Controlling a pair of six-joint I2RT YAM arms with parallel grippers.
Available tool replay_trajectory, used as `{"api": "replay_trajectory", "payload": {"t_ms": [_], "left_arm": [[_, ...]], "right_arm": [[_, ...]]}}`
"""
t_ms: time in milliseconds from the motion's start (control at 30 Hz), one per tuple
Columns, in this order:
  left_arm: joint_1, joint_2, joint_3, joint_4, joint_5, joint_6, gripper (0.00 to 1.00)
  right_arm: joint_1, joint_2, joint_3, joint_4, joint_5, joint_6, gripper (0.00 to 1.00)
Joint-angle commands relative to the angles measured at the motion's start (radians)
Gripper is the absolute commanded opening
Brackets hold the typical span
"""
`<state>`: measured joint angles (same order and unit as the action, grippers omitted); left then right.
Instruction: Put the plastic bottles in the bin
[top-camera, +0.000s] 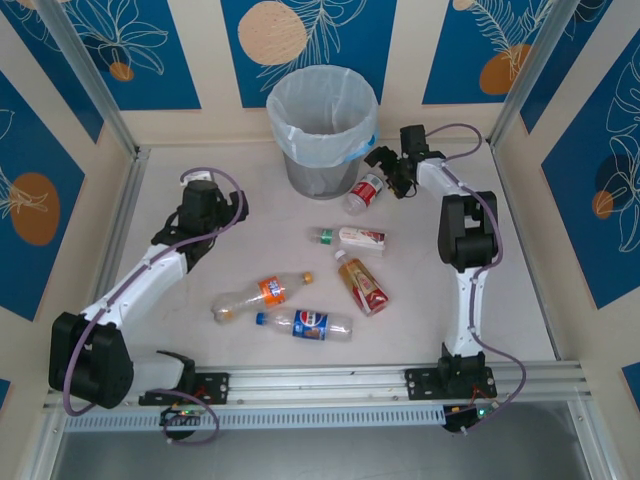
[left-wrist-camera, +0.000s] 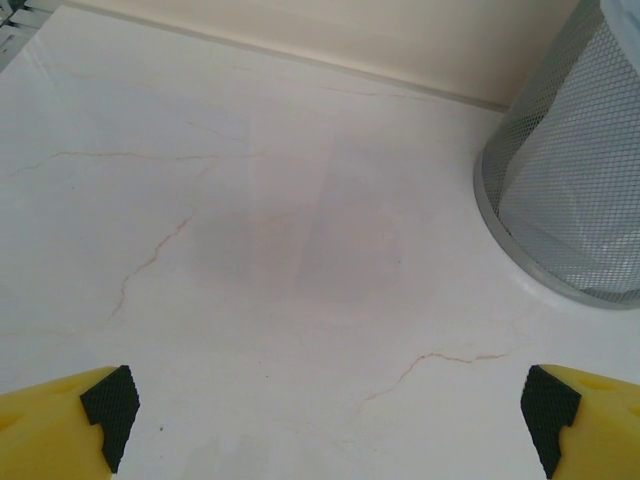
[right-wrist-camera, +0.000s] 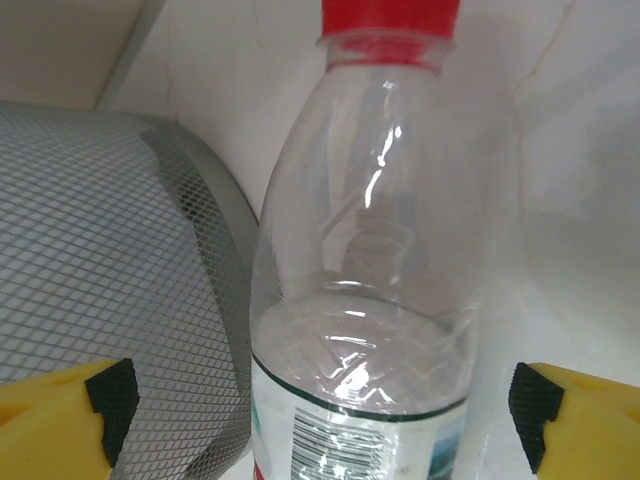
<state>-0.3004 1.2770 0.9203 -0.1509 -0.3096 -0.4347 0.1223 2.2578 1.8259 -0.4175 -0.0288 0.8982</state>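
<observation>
Red-capped bottle (right-wrist-camera: 365, 250) looks light, crushable and slick between my wide right fingers (right-wrist-camera: 112, 395); I'd pinch its labelled middle gently, left fingers (left-wrist-camera: 108, 410) wide too.

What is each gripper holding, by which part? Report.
Nothing is held. The left gripper is open over the table; the right gripper flanks the red-capped bottle without touching.

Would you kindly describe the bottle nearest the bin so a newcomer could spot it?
Find the round mesh bin at the back. Just right of its base lies a clear bottle, between the open fingers of the right end effector. It is the only bottle with a red cap.
</observation>
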Motion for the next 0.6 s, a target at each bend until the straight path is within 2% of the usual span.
{"api": "replay_trajectory", "payload": {"t_ms": [0, 100, 300, 567], "left_arm": [[0.023, -0.029, -0.012, -0.022, 0.019, 0.034, 0.99], [0.027, -0.031, -0.015, -0.022, 0.026, 0.030, 0.99], [0.036, -0.029, -0.020, -0.038, 0.026, 0.028, 0.99], [0.047, -0.027, -0.034, -0.042, 0.015, 0.016, 0.99]], "right_arm": [[0.010, 0.041, 0.069, -0.069, -0.016, -0.018, 0.95], [0.019, 0.075, 0.117, -0.112, -0.021, -0.032, 0.94], [0.031, 0.123, 0.188, -0.248, 0.059, -0.115, 0.87], [0.029, 0.102, 0.130, -0.286, 0.097, -0.209, 0.83]]}}
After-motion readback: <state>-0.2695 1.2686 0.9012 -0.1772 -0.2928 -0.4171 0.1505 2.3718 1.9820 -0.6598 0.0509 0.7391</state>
